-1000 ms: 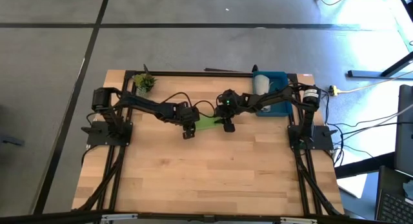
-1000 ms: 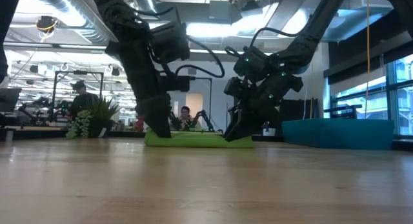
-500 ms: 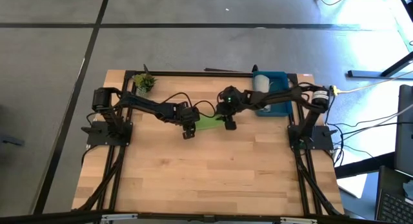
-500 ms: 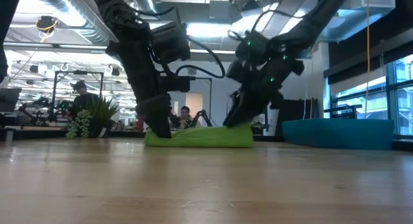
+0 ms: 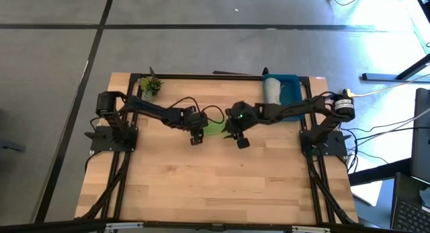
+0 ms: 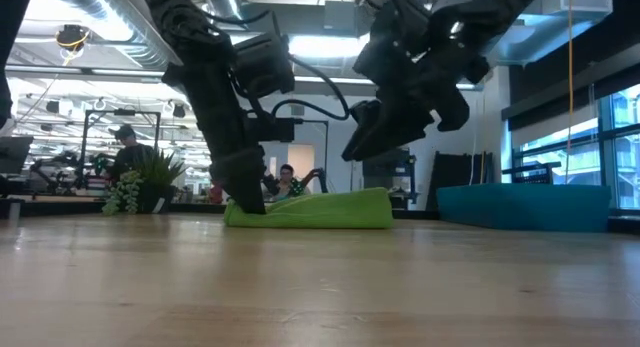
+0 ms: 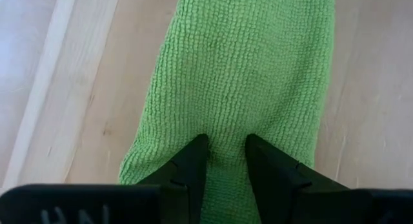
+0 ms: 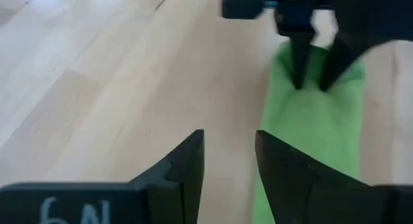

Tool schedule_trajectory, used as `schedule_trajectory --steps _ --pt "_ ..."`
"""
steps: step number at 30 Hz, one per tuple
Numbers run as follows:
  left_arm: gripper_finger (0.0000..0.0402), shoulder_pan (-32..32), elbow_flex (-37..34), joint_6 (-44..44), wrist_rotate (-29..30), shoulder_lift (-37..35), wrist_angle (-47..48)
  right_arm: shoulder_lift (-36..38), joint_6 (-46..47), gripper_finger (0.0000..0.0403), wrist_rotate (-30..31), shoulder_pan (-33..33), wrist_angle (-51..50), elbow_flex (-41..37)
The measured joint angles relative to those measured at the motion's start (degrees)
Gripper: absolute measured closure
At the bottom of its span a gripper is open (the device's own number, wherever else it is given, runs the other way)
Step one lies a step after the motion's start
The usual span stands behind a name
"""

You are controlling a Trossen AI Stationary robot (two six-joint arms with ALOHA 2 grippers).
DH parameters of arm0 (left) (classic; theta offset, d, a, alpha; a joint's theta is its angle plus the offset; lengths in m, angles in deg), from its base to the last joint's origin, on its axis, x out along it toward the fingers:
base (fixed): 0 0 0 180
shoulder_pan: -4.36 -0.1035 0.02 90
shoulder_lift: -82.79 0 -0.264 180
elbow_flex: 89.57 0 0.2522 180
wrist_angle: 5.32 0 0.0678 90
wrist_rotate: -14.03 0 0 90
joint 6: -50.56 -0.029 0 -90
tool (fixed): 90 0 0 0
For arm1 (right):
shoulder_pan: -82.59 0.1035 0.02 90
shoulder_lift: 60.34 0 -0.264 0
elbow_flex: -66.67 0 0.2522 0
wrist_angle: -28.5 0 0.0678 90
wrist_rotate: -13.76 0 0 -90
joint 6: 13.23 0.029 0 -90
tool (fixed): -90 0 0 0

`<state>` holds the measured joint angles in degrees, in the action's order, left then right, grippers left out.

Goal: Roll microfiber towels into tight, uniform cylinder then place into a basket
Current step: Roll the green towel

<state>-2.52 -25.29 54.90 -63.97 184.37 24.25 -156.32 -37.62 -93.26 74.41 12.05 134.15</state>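
Note:
The green towel (image 5: 213, 129) lies on the table as a long narrow band running left to right; in the low view (image 6: 320, 209) its right end stands a little higher than its left. My left gripper (image 7: 226, 143) is down on its left end (image 6: 248, 205), shut on the cloth. My right gripper (image 6: 358, 152) hangs open above and nearer than the towel's right end, touching nothing; in its own view (image 8: 229, 137) mostly bare table shows between its fingers. A light grey rolled towel (image 5: 271, 89) lies in the blue basket (image 5: 290, 92) at the far right. My left gripper has the green towel's left end (image 7: 226, 128) between its two fingertips (image 7: 197, 150), with cloth filling the narrow gap. The fingers slant steeply down from the left and lie along the band. The towel rests on the table under them.
A small green plant (image 5: 150, 85) stands at the far left corner. The basket (image 6: 530, 205) sits at the far right, beyond the right arm. Bare wood table spreads across the whole near half.
My right gripper has lifted off the towel's right end, risen well clear and come toward the table's near edge, rolling a little. The towel's right end has puffed up from flat. The left end stays under my left gripper.

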Motion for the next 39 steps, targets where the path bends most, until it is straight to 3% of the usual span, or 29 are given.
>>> schedule_trajectory --steps 8,24,27,33,39 --pt "0.0297 1.1 0.0 0.0 3.3 0.1 -0.3 -0.2 1.3 0.0263 7.7 5.3 0.0 0.0" --pt "0.0297 1.0 0.0 3.3 6.6 0.3 -3.6 -0.2 1.3 0.0263 8.0 5.8 0.0 0.1" --pt "0.0297 -0.9 0.0 4.8 4.1 0.2 -3.8 -0.2 1.3 0.0263 8.0 5.8 0.0 0.1" --pt "0.0297 -6.0 0.0 7.4 -8.4 0.2 -2.9 -0.2 1.5 0.0263 8.0 5.8 0.0 0.1" --pt "0.0297 -7.4 0.1 7.2 -10.8 0.1 -2.5 -0.2 1.6 0.0263 8.0 5.8 0.0 0.1"
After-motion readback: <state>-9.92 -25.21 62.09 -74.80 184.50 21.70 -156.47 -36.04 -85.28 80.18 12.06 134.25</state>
